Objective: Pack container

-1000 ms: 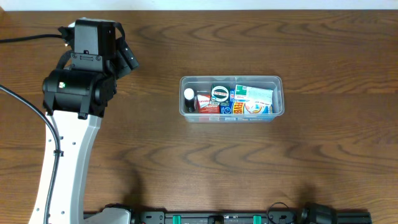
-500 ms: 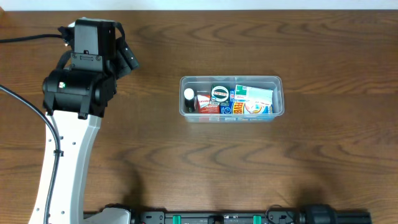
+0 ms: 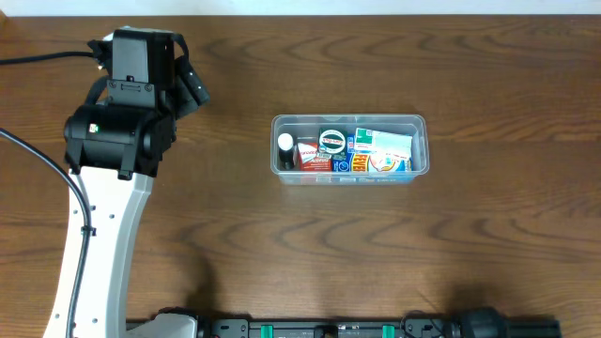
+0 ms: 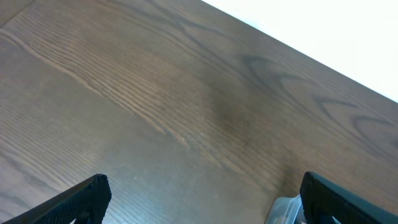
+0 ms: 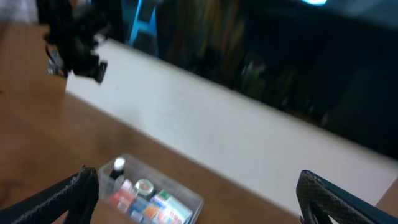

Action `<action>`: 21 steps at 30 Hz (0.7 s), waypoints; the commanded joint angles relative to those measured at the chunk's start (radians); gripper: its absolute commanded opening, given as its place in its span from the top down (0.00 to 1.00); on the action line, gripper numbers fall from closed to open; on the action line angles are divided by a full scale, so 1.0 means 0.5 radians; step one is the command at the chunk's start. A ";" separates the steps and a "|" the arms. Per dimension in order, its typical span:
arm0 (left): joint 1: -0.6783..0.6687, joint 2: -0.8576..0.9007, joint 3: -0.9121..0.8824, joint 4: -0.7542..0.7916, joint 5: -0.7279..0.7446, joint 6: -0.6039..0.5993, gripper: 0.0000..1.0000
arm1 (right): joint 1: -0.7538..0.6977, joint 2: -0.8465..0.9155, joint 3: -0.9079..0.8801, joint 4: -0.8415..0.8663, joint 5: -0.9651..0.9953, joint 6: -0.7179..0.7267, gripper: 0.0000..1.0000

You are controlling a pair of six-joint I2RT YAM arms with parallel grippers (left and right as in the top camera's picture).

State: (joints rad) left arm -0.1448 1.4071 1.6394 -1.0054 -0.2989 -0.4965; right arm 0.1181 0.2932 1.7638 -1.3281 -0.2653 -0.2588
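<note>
- Container (image 3: 422,145) sits on the tabletop (image 3: 376,253), full of small goods: a white-capped bottle (image 3: 285,142) at its left end, then a round tin (image 3: 331,141), with small boxes (image 3: 385,150) filling the rest.
- Left claw (image 4: 202,200) hangs well left of the container, fingers spread wide, nothing between them.
- Right claw (image 5: 199,199), well apart from the container, gapes wide and empty too; its view is blurred.

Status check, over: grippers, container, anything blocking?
Left gripper open, empty, well left of container. Right gripper open, empty, away from it. Container upright, packed with small items. Nothing blocking.
</note>
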 commanded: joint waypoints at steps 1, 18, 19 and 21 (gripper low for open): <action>0.008 0.022 0.027 0.021 -0.034 0.011 0.02 | -0.002 -0.135 0.008 0.001 0.098 -0.005 0.01; 0.008 0.022 0.027 0.024 -0.034 0.011 0.02 | 0.001 -0.449 0.008 -0.235 0.436 0.039 0.01; 0.008 0.022 0.027 0.024 -0.034 0.012 0.02 | 0.002 -0.457 0.009 -0.249 0.443 0.045 0.01; 0.008 0.022 0.027 0.024 -0.034 0.012 0.02 | 0.002 -0.471 0.008 -0.262 0.472 0.097 0.01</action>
State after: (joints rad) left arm -0.1448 1.4075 1.6394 -0.9913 -0.2989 -0.4969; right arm 0.1181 0.0700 1.7729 -1.4513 -0.0731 -0.2470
